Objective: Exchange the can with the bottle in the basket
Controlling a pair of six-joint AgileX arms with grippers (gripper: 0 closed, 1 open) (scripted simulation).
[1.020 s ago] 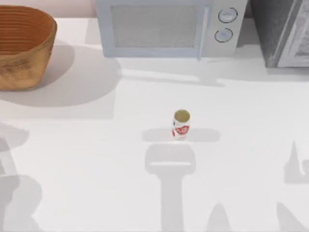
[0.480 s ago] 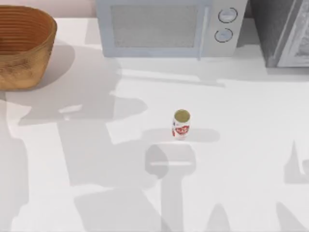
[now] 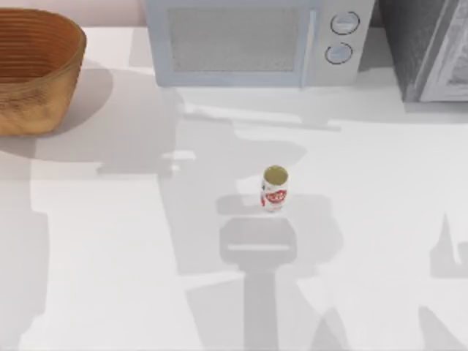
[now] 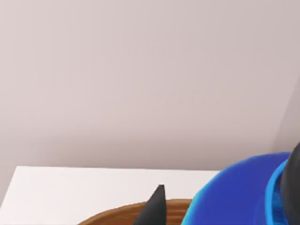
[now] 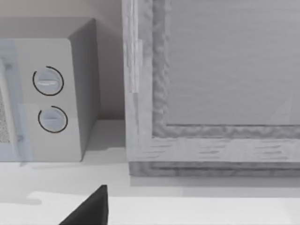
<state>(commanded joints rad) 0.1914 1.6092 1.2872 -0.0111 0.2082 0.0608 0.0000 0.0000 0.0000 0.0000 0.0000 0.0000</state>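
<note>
The can (image 3: 274, 188), white with a red label and a dull gold top, stands upright near the middle of the table. The wicker basket (image 3: 36, 69) sits at the far left corner. In the left wrist view the blue and turquoise bottle (image 4: 234, 197) is between the two dark fingers of my left gripper (image 4: 225, 204), which is shut on it. The basket rim (image 4: 117, 214) lies just below them. One dark fingertip (image 5: 91, 208) of my right gripper shows near the back right of the table.
A pale microwave (image 3: 252, 40) stands along the back edge, and a grey cabinet (image 3: 428, 47) is at the back right. The right wrist view faces the microwave's dials (image 5: 49, 98) and the cabinet front (image 5: 220, 84). Arm shadows lie across the white tabletop (image 3: 380, 183).
A large arm shadow has swept rightward from the table's left side and now reaches the can. The can and the basket have not moved.
</note>
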